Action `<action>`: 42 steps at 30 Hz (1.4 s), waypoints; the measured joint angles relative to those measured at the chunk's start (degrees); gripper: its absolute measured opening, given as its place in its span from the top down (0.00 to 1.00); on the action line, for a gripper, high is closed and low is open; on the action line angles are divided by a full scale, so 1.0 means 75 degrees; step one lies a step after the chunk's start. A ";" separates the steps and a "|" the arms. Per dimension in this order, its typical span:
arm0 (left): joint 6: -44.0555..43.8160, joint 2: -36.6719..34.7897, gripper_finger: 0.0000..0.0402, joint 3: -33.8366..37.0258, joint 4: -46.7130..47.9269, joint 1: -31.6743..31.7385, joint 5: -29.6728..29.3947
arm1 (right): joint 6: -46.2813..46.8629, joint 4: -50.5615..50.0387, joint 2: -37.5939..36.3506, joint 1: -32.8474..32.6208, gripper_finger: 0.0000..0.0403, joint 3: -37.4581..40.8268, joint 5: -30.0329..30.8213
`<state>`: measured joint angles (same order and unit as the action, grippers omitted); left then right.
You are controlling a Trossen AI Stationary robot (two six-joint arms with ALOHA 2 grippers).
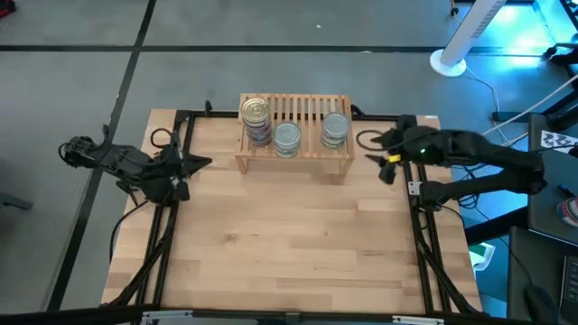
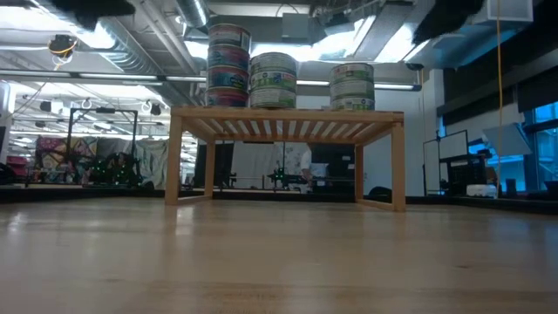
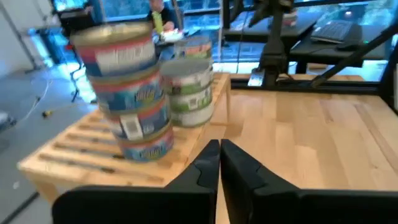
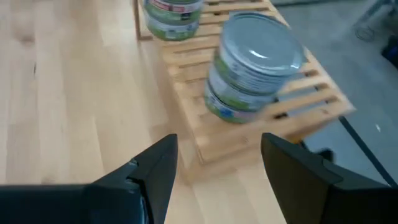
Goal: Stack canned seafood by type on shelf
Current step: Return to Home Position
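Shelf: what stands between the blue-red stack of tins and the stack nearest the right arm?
Another stack of green-labelled tins, silver lid up, stands between the blue-red stack and the right-hand stack on the shelf. The high view shows it.

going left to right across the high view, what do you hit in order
left gripper → blue-red tin stack → middle green tin stack → right green tin stack → right gripper. All three stacks stand on the shelf.

The wooden table bears a slatted shelf topped by a blue-red tin stack and two green-labelled stacks.
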<state>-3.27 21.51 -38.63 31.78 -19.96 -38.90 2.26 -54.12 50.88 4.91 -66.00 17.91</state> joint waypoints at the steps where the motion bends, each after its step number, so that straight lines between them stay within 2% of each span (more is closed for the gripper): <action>1: -0.0155 -0.0029 0.97 0.0127 -0.0026 0.0034 -0.0003 | -0.0137 0.0451 -0.0085 0.0000 0.42 0.0386 -0.0063; 4: -0.0521 -0.0118 0.97 0.0535 -0.0262 0.0148 0.0001 | -0.0590 0.1868 -0.0243 0.0000 0.44 0.1494 -0.0545; 7: -0.0828 -0.0180 0.99 0.1024 -0.0563 0.0256 0.0005 | -0.0913 0.3155 -0.0272 0.0000 0.51 0.2389 -0.1104; 11: -0.0979 -0.0265 0.99 0.1590 -0.0968 0.0335 0.0003 | -0.1011 0.4379 -0.0272 0.0000 0.68 0.3222 -0.1723; 16: -0.1115 -0.0432 0.99 0.2065 -0.1207 0.0378 0.0008 | -0.1028 0.5124 -0.0272 0.0000 0.92 0.3956 -0.1826; 18: -0.1153 -0.0527 1.00 0.2192 -0.1250 0.0378 0.0006 | -0.1028 0.5166 -0.0273 0.0000 0.98 0.4142 -0.1837; 25: -0.0971 -0.0991 1.00 0.2673 -0.1587 0.0378 0.0003 | -0.1142 0.5781 -0.0281 0.0003 0.91 0.4708 -0.1862; 31: -0.1038 -0.1626 1.00 0.3238 -0.1783 0.0378 -0.0006 | -0.1055 0.6092 -0.0814 0.0347 0.95 0.5294 -0.2067; 35: -0.1010 -0.2014 1.00 0.3737 -0.2327 0.0378 0.0042 | -0.0926 0.6919 -0.1240 0.0853 0.99 0.5819 -0.2956; 42: -0.0531 -0.2408 1.00 0.4846 -0.4098 0.0461 0.0270 | -0.0899 0.8781 -0.1653 0.2069 0.97 0.6786 -0.4801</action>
<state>-7.25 3.46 -2.28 1.04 -16.50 -36.87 -4.48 11.73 38.48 20.43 -15.10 -18.10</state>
